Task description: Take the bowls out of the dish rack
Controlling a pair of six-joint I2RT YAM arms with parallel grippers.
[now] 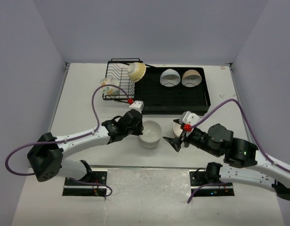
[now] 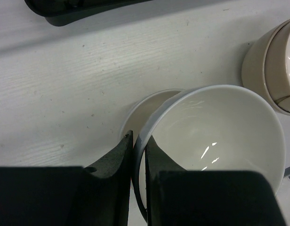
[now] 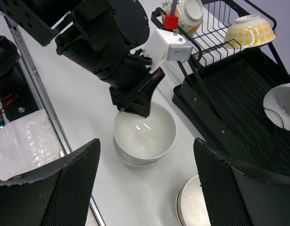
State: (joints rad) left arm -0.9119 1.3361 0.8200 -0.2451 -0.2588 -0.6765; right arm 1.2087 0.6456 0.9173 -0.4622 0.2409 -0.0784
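One white bowl [image 2: 215, 127] is hanging rim-clamped in the left tool [image 2: 139, 140]; level lowering should nest it into the bowl beneath [image 2: 145, 103].

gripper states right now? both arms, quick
Left gripper: closed on the rim of the white bowl.
Right gripper: open, holding nothing.
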